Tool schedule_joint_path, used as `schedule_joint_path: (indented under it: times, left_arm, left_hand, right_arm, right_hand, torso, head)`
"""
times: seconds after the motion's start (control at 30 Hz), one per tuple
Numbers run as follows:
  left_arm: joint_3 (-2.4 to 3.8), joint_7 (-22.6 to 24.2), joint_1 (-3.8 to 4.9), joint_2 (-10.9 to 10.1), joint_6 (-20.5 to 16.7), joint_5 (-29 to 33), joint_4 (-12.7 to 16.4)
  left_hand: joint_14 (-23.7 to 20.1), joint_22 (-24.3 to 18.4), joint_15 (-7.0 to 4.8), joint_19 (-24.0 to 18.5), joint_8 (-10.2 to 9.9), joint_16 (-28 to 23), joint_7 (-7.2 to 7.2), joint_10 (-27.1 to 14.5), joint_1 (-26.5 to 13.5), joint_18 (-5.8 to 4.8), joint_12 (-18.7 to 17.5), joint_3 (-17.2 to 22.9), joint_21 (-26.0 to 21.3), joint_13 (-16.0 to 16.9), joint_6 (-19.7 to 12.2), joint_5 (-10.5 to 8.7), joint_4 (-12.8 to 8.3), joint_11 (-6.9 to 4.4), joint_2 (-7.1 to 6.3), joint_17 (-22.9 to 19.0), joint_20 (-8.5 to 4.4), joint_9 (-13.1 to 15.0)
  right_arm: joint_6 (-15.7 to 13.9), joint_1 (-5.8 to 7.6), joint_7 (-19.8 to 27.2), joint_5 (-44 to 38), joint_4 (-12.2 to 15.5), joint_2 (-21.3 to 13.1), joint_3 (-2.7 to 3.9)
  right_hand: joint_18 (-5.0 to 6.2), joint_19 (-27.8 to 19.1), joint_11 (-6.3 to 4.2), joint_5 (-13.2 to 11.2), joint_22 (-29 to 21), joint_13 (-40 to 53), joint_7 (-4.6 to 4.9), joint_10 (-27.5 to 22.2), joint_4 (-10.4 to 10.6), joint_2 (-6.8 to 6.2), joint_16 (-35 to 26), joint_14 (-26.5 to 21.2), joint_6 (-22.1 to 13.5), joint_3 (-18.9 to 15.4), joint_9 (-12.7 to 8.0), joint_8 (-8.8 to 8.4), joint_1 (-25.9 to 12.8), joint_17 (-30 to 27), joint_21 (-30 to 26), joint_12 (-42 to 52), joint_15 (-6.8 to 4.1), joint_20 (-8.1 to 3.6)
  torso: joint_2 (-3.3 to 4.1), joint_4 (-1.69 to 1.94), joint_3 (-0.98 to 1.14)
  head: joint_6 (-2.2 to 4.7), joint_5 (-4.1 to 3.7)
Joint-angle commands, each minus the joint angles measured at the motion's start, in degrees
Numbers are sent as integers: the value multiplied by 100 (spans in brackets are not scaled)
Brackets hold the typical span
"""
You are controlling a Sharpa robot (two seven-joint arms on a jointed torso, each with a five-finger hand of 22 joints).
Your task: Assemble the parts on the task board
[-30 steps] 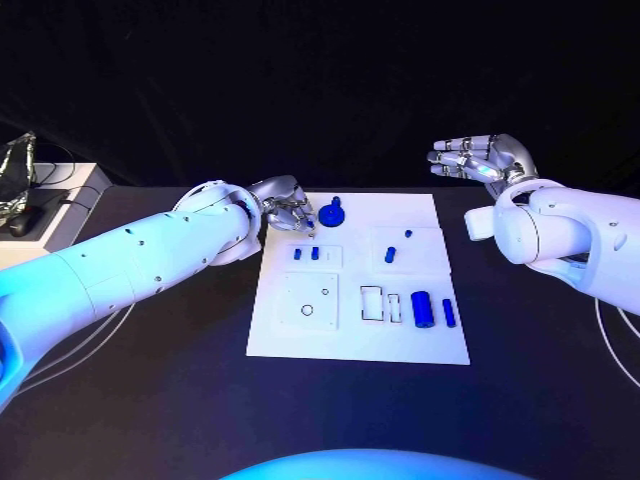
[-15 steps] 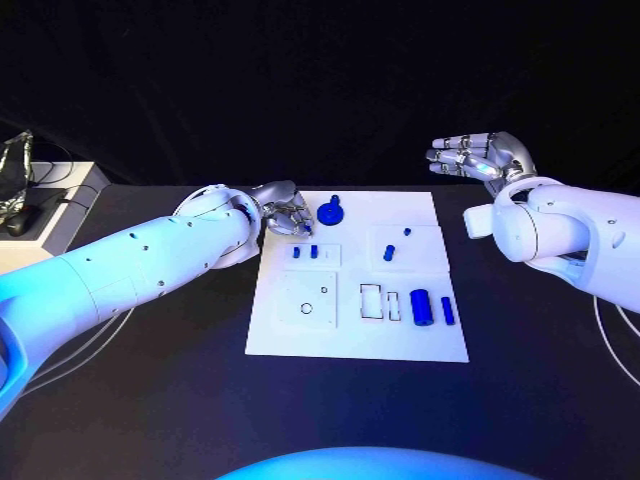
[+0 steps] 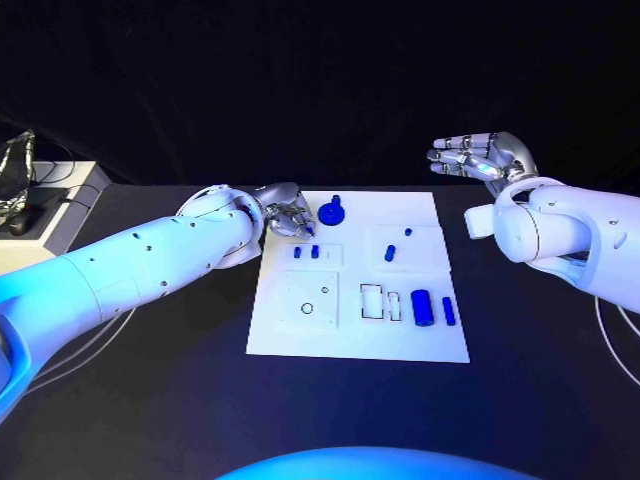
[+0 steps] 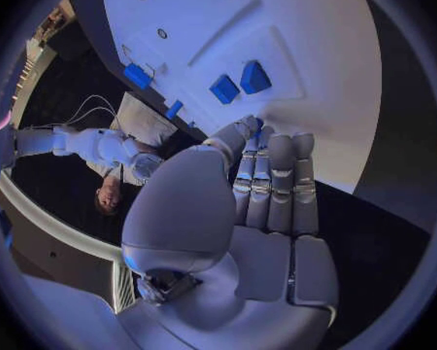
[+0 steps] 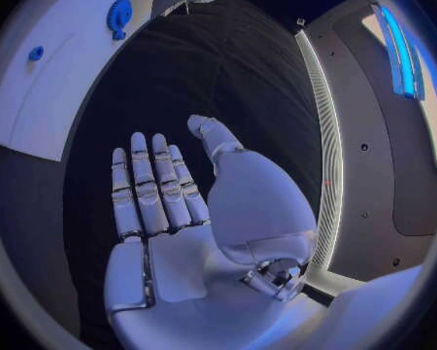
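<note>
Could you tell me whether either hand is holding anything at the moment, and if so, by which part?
The right hand holds nothing, its fingers spread above the table. The left hand sits at the task board edge; whether its fingers pinch something cannot be told.

task board (image 3: 352,335): matt white plastic; table (image 3: 147,400): matt black; parts (image 3: 421,307): glossy blue plastic

Setting: black table against a dark backdrop.
Black table (image 3: 147,400) runs across the frame; behind it a black curtain (image 3: 263,90) covers the rear wall. At the table's far left corner stands a white side stand (image 3: 39,205) carrying crumpled silvery foil (image 3: 6,170) and dark cables. Bluish light falls from the left.
</note>
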Motion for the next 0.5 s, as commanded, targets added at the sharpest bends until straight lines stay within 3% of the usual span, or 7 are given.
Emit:
schedule_joint_path:
  times: [0.03,0.5]
  left_arm:
    - [-9,-26,-3,29,131,-70,0]
    - [-64,34,-18,93,88,-112,-27]
  left_hand:
    - [41,80,-1,47,-6,-26,-5,33,45,101,-24,9,23,4,34,16,-3,17,-2,5,6,5]
    - [49,79,-20,53,-1,-19,-32,75,58,97,11,-37,24,15,87,1,0,-13,5,29,2,9]
  right_arm:
    - [79,2,65,-57,8,0,3]
    - [87,2,61,-57,14,1,3]
  right_hand:
    - [-37,-45,11,18,-9,-5,17,-3,45,1,-19,-4,-34,0,-2,-16,-16,-7,-22,-31,12,1]
    - [-37,-45,11,18,-9,-5,17,-3,45,1,-19,-4,-34,0,-2,-16,-16,-7,-22,-31,12,1]
  torso:
    - [3,2,0]
    - [3,-1,5]
  head:
    - [0,-2]
    - [-17,-17]
